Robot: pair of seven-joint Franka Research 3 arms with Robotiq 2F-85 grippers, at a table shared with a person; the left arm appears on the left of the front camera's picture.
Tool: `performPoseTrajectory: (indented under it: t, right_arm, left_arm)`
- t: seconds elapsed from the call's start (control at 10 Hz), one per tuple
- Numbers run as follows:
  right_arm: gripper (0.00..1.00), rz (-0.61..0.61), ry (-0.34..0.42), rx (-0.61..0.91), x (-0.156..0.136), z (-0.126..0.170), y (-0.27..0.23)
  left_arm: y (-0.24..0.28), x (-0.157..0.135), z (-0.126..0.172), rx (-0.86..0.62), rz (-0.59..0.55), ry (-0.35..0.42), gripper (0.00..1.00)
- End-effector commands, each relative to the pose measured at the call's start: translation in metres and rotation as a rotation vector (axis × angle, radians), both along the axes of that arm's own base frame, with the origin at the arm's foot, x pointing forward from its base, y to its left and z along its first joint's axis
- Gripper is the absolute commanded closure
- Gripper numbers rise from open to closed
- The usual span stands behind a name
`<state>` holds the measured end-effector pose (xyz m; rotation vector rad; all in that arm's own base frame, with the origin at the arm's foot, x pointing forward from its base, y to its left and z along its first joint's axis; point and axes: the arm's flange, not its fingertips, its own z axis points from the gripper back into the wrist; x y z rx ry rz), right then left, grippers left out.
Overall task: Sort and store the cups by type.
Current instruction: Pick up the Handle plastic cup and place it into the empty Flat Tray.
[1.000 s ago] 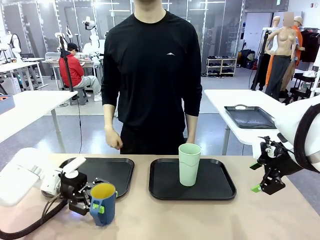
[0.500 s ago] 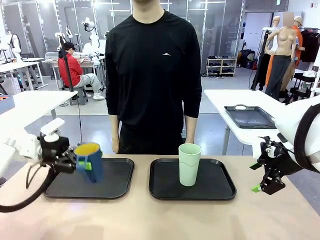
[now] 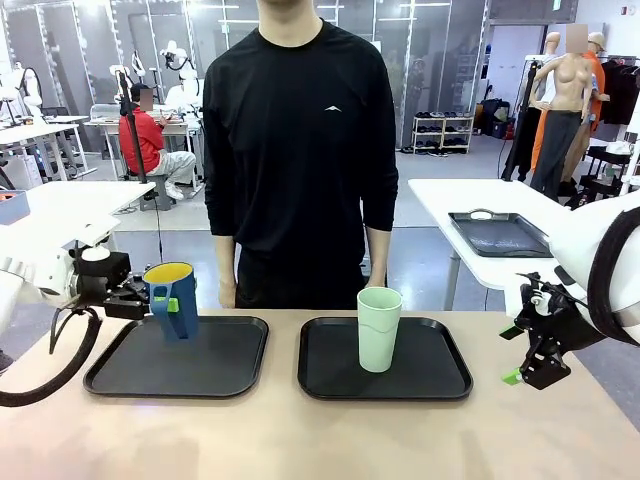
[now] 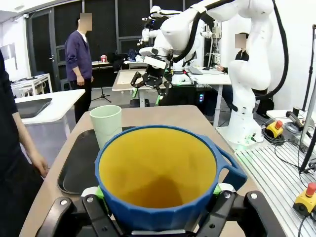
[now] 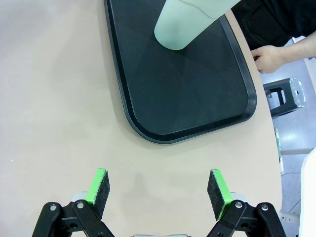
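The blue cup (image 3: 172, 297) has risen off the table (image 3: 300, 440) at the front left and now hangs above the far left corner of the left tray (image 3: 180, 357), carried by the left hand (image 3: 160, 300). That hand is clamped across the cup's ribbed, dark blue wall, a green pad (image 4: 216, 188) pressed to each side; the wrist view looks straight into its smooth yellow inside (image 4: 157, 173), the loop handle sticking out to one side. The left tray is a flat black rectangle with rounded corners and a raised rim. Beside it lies a matching right tray (image 3: 440, 375), and on it the tall, pale green tumbler (image 3: 379, 328) stands upright, plain and handleless. Furthest right, the right hand (image 3: 525, 360) hovers over bare tan table, its 2 fingers (image 5: 100, 190) spread wide with nothing between them.
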<state>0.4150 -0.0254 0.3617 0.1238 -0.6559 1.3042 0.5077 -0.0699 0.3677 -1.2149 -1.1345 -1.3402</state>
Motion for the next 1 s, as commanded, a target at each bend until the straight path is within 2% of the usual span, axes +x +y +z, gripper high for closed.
performPoseTrajectory:
  t: [0.0, 0.3, 0.4, 0.5, 0.6, 0.9]
  right_arm:
    - [0.0, -0.003, 0.003, -0.007, -0.001, 0.0, 0.0]
    - [0.0, -0.003, 0.003, -0.007, -0.001, 0.0, 0.0]
    - [0.0, -0.003, 0.003, -0.007, -0.001, 0.0, 0.0]
    - [0.0, -0.003, 0.003, -0.007, -0.001, 0.0, 0.0]
    - [0.0, -0.003, 0.003, -0.007, -0.001, 0.0, 0.0]
    - [0.0, -0.003, 0.003, -0.007, -0.001, 0.0, 0.0]
  left_arm:
    - [-0.001, -0.001, 0.0, -0.005, -0.006, 0.001, 0.57]
    - [-0.001, -0.001, 0.0, -0.005, -0.006, 0.001, 0.57]
    - [0.0, -0.001, -0.001, 0.0, -0.002, 0.002, 0.22]
    - [0.001, 0.011, -0.008, 0.036, -0.078, -0.049, 0.22]
    - [0.005, 0.024, -0.014, 0.008, -0.073, -0.057, 0.22]
    - [0.02, 0.064, -0.036, 0.03, 0.034, -0.084, 0.22]
